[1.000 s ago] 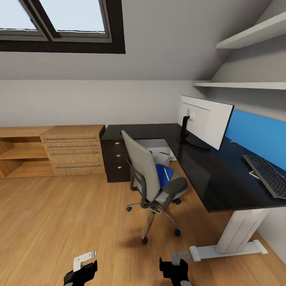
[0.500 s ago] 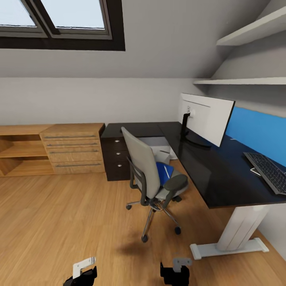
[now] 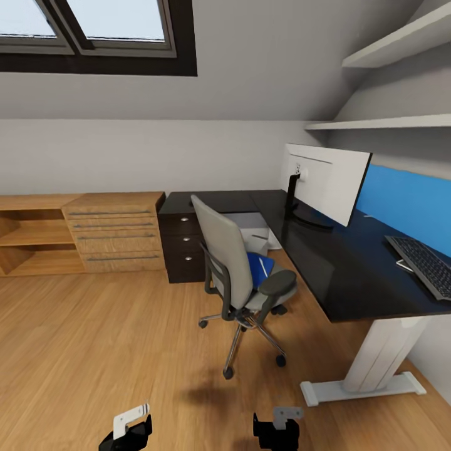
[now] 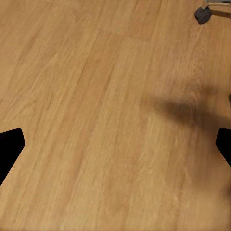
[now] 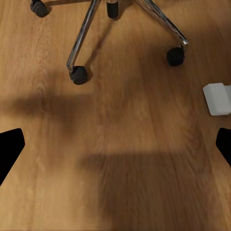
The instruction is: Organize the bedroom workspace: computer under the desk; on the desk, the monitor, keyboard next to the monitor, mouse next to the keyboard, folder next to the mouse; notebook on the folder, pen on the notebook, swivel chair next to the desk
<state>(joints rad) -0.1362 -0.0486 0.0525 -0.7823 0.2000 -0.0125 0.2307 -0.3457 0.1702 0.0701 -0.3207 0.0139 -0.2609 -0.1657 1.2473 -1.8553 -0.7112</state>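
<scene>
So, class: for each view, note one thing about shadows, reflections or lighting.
Head view: the glossy desk top reflects the monitor, and a soft shadow lies on the floor below the swivel chair. Left wrist view: one blurred dark shadow patch on the wooden floor. Right wrist view: broad soft shadows cross the boards near the chair's chrome legs.

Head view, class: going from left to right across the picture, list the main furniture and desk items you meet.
Wooden drawer chest → black drawer unit → swivel chair → monitor → keyboard.
</scene>
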